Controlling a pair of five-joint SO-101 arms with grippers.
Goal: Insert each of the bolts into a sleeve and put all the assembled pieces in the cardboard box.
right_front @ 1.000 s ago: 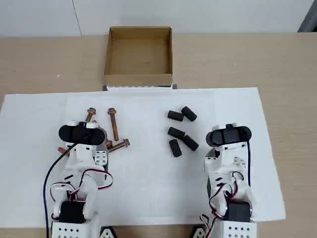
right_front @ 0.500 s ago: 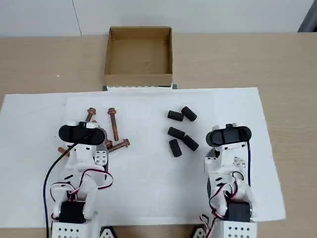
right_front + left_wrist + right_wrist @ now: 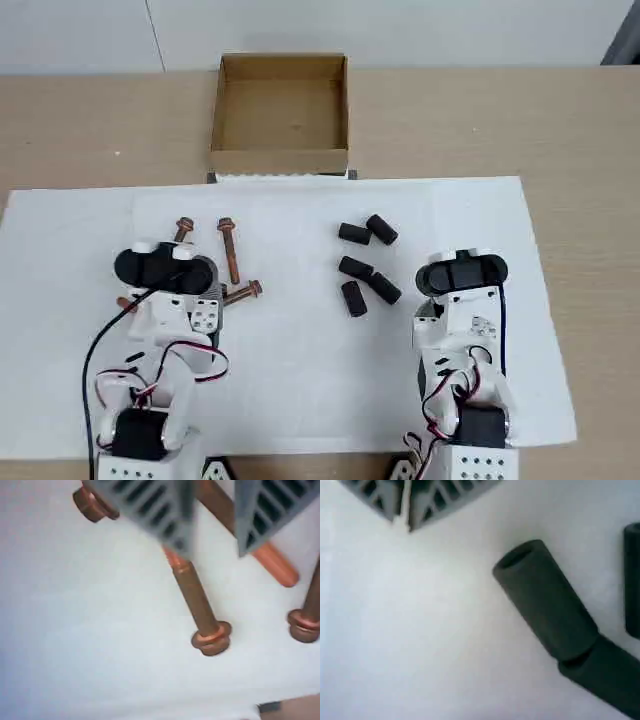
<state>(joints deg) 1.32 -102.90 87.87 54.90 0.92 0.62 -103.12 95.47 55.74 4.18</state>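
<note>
Several copper bolts (image 3: 231,250) lie on the white paper around my left arm (image 3: 162,270). In the left wrist view my left gripper (image 3: 214,542) is open just above them. One bolt (image 3: 200,602) runs out from under a finger (image 3: 155,510), and another bolt shaft (image 3: 270,560) passes through the gap. Several black sleeves (image 3: 355,267) lie mid-paper, left of my right arm (image 3: 462,275). My right gripper (image 3: 406,517) is shut and holds nothing, close beside a sleeve (image 3: 545,610). The cardboard box (image 3: 282,150) stands behind the paper.
The white paper (image 3: 300,370) covers the near part of the wooden table (image 3: 580,130). Arm cables (image 3: 170,365) loop near the bases at the front edge. Another sleeve touches the close one in the right wrist view.
My left arm has shifted slightly to the left over the bolts. The right arm, the sleeves and the box have not moved.
</note>
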